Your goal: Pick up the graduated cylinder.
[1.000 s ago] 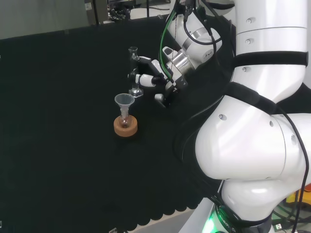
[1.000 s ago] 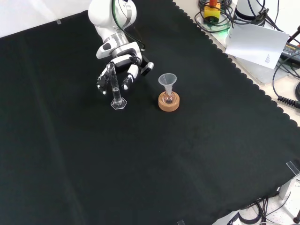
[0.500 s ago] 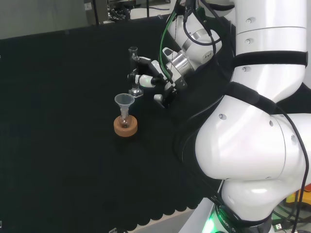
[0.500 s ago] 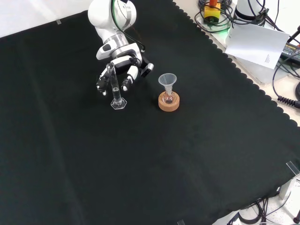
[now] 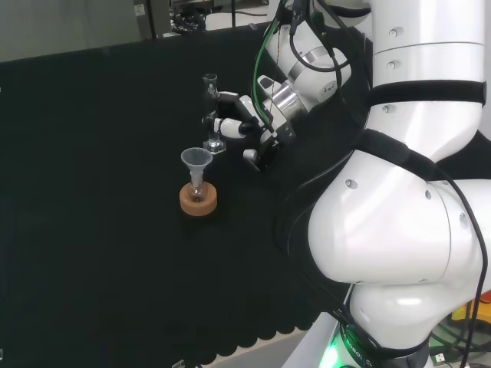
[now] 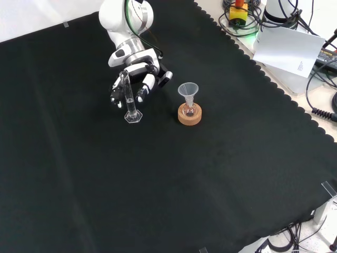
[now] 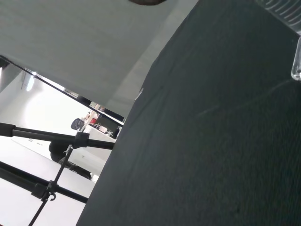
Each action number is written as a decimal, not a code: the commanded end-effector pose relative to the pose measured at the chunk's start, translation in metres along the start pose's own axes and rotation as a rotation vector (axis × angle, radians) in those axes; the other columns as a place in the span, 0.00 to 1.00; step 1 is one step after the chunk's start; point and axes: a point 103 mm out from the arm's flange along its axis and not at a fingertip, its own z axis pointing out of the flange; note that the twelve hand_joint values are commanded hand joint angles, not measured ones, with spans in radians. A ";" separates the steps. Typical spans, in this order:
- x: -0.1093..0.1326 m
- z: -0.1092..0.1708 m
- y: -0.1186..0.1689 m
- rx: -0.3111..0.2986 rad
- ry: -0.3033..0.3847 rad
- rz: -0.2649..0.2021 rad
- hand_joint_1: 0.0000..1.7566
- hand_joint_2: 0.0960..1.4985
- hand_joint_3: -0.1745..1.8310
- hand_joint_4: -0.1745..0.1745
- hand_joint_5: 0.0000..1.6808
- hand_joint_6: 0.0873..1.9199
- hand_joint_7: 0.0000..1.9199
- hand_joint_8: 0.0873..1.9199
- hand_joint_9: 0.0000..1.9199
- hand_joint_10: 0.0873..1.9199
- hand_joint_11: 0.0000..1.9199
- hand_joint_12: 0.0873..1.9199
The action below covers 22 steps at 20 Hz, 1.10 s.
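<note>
1. Cylinder (image 6: 129,100) stands upright on the black cloth (image 6: 174,174), its hexagonal foot flat on it. In the front view it sits left of the cork stand.
2. Hand (image 6: 138,79) comes in from the top of the front view, fingers (image 6: 142,90) curled in around the cylinder's tube at about mid-height.
3. Head view: hand (image 5: 242,126) is just right of the cylinder (image 5: 211,111), fingers (image 5: 224,129) reaching to the tube. Can't tell whether they actually touch the glass.
4. Cylinder's foot looks still down on the cloth, not lifted.
5. Cork stand (image 6: 189,114) holds a small flask with a clear funnel (image 6: 188,90) in its neck; near the cylinder, apart from it and from the hand.
6. Head view: cork stand (image 5: 198,199) and funnel (image 5: 196,159) sit nearer the camera than the cylinder.
7. Wrist view: cloth (image 7: 211,141) and a clear glass edge (image 7: 296,66) at the border.
</note>
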 end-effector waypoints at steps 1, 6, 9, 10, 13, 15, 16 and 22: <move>0.001 0.000 0.001 -0.001 0.002 -0.006 0.58 0.69 0.00 0.43 0.38 0.02 0.32 0.25 0.46 0.17 0.34 0.58; 0.001 0.000 0.002 -0.003 -0.001 -0.009 0.58 0.69 0.00 0.44 0.39 0.03 0.34 0.24 0.49 0.15 0.36 0.56; 0.002 0.001 0.004 -0.003 -0.004 -0.012 0.58 0.70 0.00 0.45 0.40 0.04 0.34 0.24 0.49 0.15 0.36 0.56; 0.001 0.001 0.004 -0.003 -0.004 -0.012 0.58 0.70 0.00 0.45 0.40 0.04 0.34 0.24 0.49 0.15 0.36 0.56; 0.001 0.002 0.004 -0.004 -0.004 -0.009 0.58 0.70 0.00 0.47 0.40 0.07 0.35 0.24 0.50 0.13 0.38 0.55; 0.002 0.001 0.004 -0.008 -0.008 -0.007 0.58 0.70 0.00 0.48 0.40 0.13 0.36 0.23 0.52 0.10 0.39 0.54; 0.002 0.000 0.003 -0.012 -0.011 -0.006 0.58 0.70 0.00 0.49 0.39 0.16 0.36 0.23 0.53 0.09 0.40 0.53; 0.004 -0.005 0.002 -0.052 -0.038 -0.002 0.60 0.77 0.02 0.56 0.49 0.37 0.46 0.24 0.60 0.07 0.50 0.47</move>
